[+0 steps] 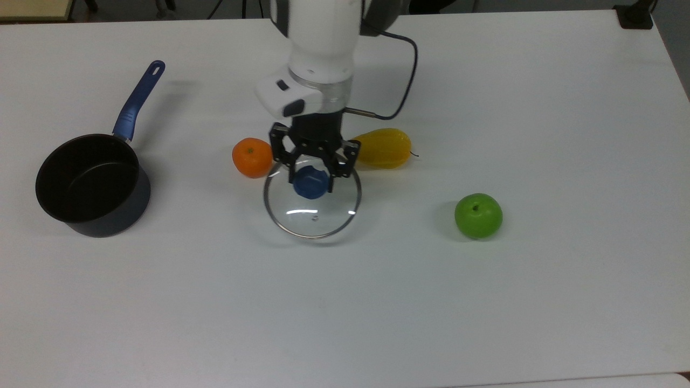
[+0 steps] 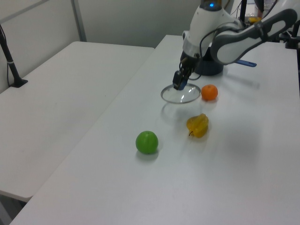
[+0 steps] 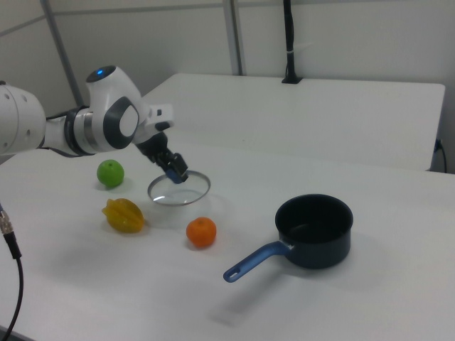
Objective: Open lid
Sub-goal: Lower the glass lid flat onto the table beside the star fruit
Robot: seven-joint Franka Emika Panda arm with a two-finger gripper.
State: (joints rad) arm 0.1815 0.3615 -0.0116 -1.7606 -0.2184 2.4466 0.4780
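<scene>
The round glass lid [image 1: 312, 207] [image 2: 180, 94] [image 3: 179, 190] with its metal rim hangs just above the table, between the orange and the yellow fruit. My gripper [image 1: 312, 175] [image 2: 178, 83] [image 3: 175, 170] is shut on the lid's blue knob [image 1: 310, 183]. The dark blue saucepan [image 1: 91, 186] [image 3: 314, 230] stands uncovered at the top view's left, its long handle [image 1: 138, 99] pointing toward the top view's upper edge. In the left view the arm hides most of the saucepan.
An orange [image 1: 252, 157] lies just to the top view's left of the lid, and a yellow starfruit [image 1: 381, 147] just behind it to the right. A green apple [image 1: 478, 215] sits further to the top view's right. A second white table [image 2: 56, 93] adjoins this one.
</scene>
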